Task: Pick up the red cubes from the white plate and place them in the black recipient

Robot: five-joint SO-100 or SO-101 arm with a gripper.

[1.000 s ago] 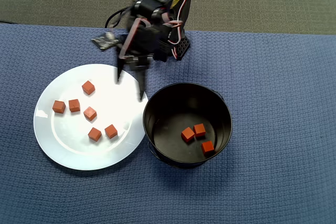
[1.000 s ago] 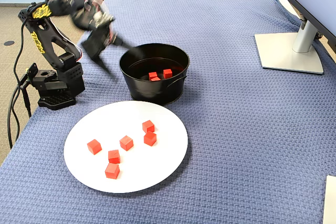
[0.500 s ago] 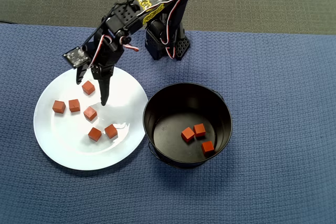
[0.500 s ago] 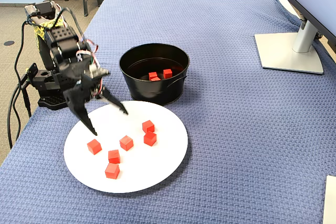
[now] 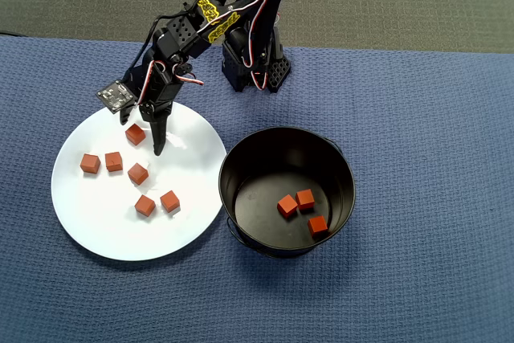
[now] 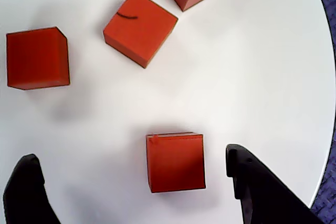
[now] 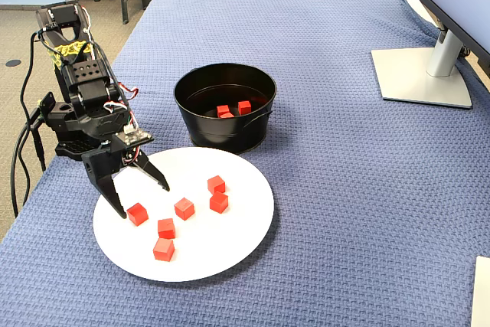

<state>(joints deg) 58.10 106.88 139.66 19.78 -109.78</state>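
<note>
Six red cubes lie on the white plate (image 5: 100,230); three more sit inside the black recipient (image 5: 261,168) to its right. My gripper (image 5: 140,136) is open and low over the plate's upper part, straddling one red cube (image 5: 135,133). In the wrist view that cube (image 6: 175,162) sits flat on the plate (image 6: 252,77) between my black fingertips, closer to the right one, touching neither. In the fixed view the gripper (image 7: 144,201) hangs over the plate's left side (image 7: 230,235), with the cube (image 7: 138,214) by the nearer finger and the recipient (image 7: 222,134) behind.
The arm's base (image 7: 76,134) stands at the table's left edge in the fixed view. A blue woven cloth (image 7: 344,189) covers the table. A monitor foot (image 7: 421,74) stands at the far right. Other cubes (image 6: 140,28) lie just ahead of the jaws.
The arm swung from beside the black recipient over to the plate and came down. The open jaws now bracket one cube. No cube has moved.
</note>
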